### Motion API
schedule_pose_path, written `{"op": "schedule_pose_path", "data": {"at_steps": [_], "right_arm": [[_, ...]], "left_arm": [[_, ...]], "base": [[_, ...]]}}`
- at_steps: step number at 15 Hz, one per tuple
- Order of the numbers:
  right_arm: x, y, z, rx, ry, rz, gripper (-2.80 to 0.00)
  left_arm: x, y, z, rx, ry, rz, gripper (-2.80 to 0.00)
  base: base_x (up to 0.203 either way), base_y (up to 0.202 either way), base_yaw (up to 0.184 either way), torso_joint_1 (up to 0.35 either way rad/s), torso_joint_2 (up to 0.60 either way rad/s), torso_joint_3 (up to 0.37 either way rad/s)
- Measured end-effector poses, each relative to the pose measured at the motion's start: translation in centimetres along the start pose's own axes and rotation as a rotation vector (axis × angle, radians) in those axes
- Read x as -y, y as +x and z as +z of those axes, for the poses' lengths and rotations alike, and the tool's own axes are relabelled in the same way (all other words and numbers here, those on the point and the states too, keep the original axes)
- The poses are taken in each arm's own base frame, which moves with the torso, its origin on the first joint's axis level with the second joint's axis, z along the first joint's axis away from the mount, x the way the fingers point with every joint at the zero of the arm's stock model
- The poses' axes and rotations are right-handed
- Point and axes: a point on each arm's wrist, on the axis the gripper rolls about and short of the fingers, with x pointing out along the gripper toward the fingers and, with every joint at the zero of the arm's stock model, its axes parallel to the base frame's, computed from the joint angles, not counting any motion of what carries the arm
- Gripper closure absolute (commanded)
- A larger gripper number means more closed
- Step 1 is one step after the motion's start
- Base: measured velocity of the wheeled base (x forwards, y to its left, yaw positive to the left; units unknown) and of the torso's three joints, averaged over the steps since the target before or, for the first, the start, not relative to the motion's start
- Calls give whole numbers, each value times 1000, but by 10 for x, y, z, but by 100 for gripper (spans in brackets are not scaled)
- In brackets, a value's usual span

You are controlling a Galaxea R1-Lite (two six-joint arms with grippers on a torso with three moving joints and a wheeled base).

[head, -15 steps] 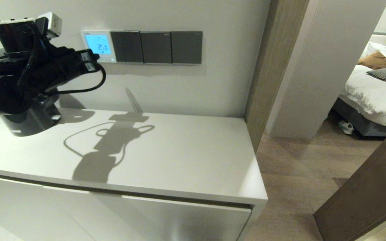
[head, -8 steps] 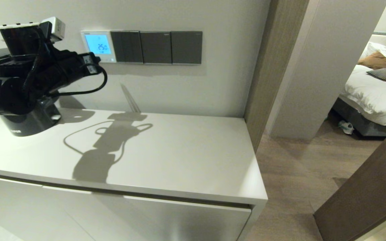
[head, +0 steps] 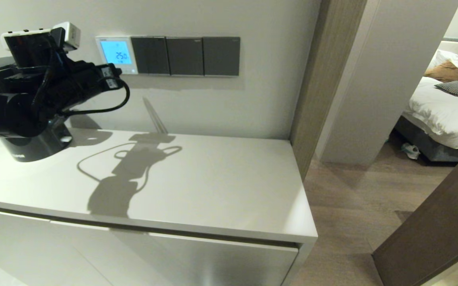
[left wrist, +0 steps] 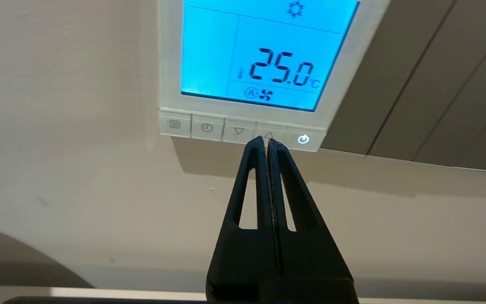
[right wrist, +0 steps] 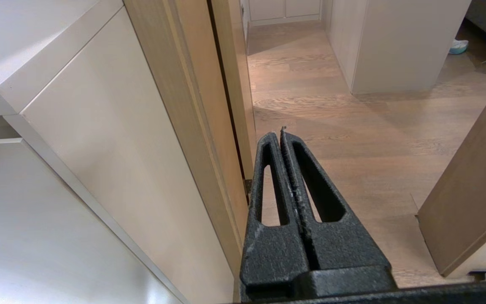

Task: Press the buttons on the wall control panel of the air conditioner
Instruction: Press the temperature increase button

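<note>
The white wall control panel (head: 114, 55) hangs on the wall at the upper left, its screen lit light blue and reading 25.0. In the left wrist view the panel (left wrist: 355, 71) fills the top, with a row of pale buttons (left wrist: 207, 128) along its lower edge. My left gripper (left wrist: 266, 141) is shut, its tips at the lower edge of the up-arrow key, between the down-arrow key and the lit power key (left wrist: 303, 139). In the head view the left gripper (head: 118, 72) sits just below the panel. My right gripper (right wrist: 281, 134) is shut and empty, low beside the cabinet over the floor.
Three dark grey switch plates (head: 185, 56) sit right of the panel. A white cabinet top (head: 213, 186) lies below, with the black round base of my left arm at its left. A wooden door frame (head: 312, 87) and an open doorway to a bedroom are on the right.
My left arm has moved only slightly, its tips staying by the panel's lower edge. The screen still reads 25.0.
</note>
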Motion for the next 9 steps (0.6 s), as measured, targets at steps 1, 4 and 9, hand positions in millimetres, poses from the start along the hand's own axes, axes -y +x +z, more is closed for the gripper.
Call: {"op": "schedule_pose_path", "data": {"at_steps": [1,4,9], "right_arm": [[0,0,0,0,0,0,0],[0,0,0,0,0,0,0],[0,0,0,0,0,0,0]], "left_arm": [[1,0,-1,-3,-1,-3,0],[4,0,-2,-7,-1,-10,0],[4,3,-5,-11,-2,-9,0]], "base": [[0,0,0,0,0,0],[0,0,0,0,0,0],[0,0,0,0,0,0]]}}
